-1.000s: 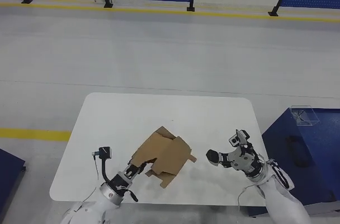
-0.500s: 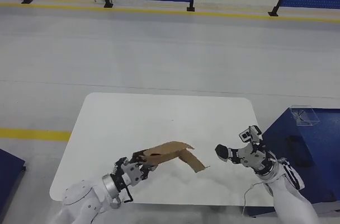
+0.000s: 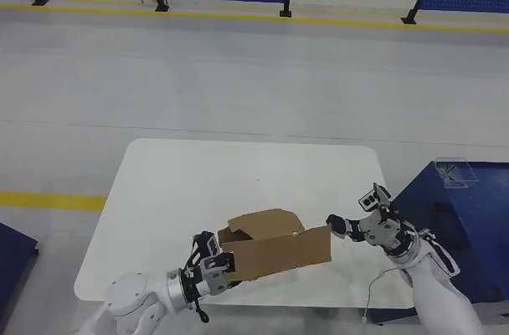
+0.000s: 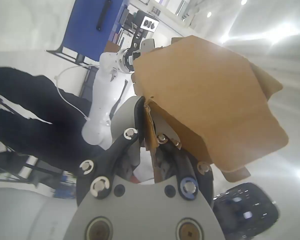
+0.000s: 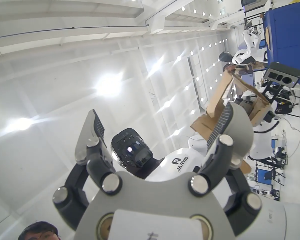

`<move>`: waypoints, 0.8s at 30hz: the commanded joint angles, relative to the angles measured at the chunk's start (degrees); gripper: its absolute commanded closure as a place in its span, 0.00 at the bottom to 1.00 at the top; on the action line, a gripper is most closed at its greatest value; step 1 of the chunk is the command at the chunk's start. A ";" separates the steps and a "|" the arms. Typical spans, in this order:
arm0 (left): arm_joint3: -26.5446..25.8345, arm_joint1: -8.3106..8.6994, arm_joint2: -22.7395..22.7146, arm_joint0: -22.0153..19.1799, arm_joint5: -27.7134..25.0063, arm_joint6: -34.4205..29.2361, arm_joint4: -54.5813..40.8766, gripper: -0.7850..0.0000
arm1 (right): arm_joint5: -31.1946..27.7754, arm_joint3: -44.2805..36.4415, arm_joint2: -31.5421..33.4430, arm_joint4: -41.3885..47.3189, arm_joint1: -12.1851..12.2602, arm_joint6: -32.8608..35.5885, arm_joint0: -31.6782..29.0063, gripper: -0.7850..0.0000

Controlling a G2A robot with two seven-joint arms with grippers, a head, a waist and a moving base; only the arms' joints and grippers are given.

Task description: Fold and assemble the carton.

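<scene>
1. Left fingers (image 4: 138,116) (image 3: 214,261): clenching on a raw edge of the carton (image 4: 205,101) (image 3: 275,243). The cardboard is sitting pinched between the two pads at the carton's left end.

2. Right fingers (image 5: 96,123) (image 3: 333,224): standing spread wide apart and gripping nothing. They are hovering just beside the carton's (image 5: 240,101) opposite end. Whether they are touching the cardboard cannot be told.

3. Carton: brown corrugated board, partly opened into a box shape. One long wall is facing the robot and a flap is leaning across the top toward the rear. It is sitting between the two arms, over the near half of the surface (image 3: 179,184). Its lower edge is hanging well above the surface. Its inside is hidden.

4. Surface: a white top with rounded corners, standing alone in an open hall.

5. Room: a pale grey floor (image 3: 254,84) is stretching away behind. A yellow line (image 3: 45,201) is running across it on the robot's left. A blue cabinet (image 3: 464,226) is standing just beside the surface on the robot's right.

6. Container: a clear bin (image 3: 455,172) is sitting on the blue cabinet's top. Its contents cannot be made out.
</scene>
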 commanded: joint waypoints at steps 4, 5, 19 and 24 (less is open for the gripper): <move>-0.39 0.17 0.76 2.83 -8.90 -0.83 6.60 1.00 | 0.25 0.58 -0.32 0.42 -0.08 0.01 1.46 0.00; -0.38 0.19 0.93 2.86 -8.75 -1.10 6.81 1.00 | -0.47 0.12 -0.53 -0.80 -0.04 1.22 1.37 0.00; 0.31 0.18 2.22 2.07 -4.53 -2.82 5.40 1.00 | 1.14 -4.79 -3.27 -6.23 0.68 15.82 -2.52 0.00; 0.66 0.15 3.03 1.73 -2.34 -2.18 5.81 1.00 | 3.08 -6.94 -4.18 -7.02 0.84 15.50 -3.64 0.00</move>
